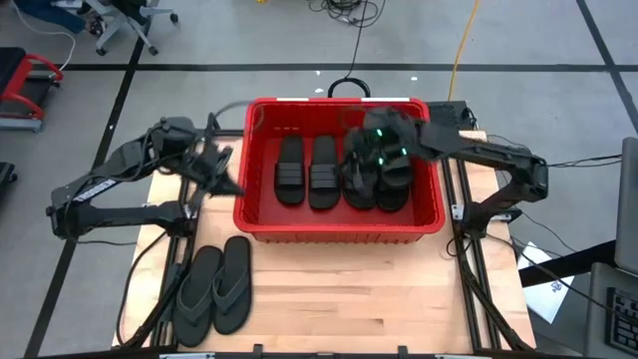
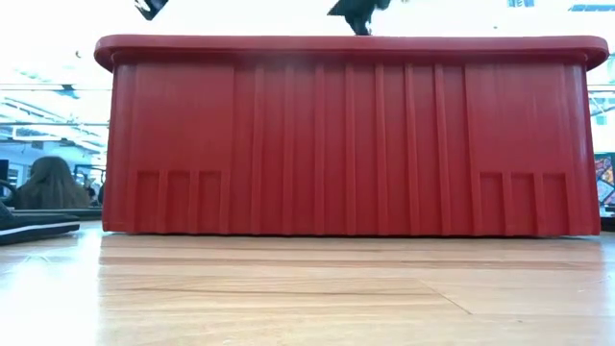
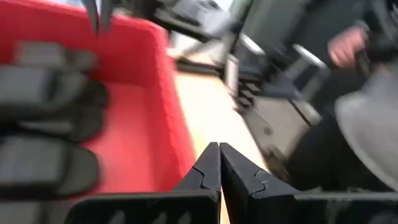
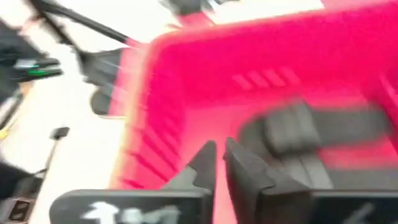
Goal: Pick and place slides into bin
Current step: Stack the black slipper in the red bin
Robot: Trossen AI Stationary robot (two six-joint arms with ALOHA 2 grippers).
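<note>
Red bin's filling up, two flip-flops left outside

The wooden tabletop (image 1: 339,299) has the big red bin (image 1: 339,227) sitting toward the back edge. Inside it are six black slides (image 1: 324,172), two side by side on the left, the four on the right stacked in twos. The dark grey flip-flop pair (image 1: 214,289) is lying flat on the tabletop just in front of the bin's left corner. The right hand (image 4: 219,152) is over the right half of the bin, fingers nearly pinched together and nothing in them. The left hand (image 3: 219,163) hangs just outside the bin's left wall, fingers fully closed, holding nothing.
</note>
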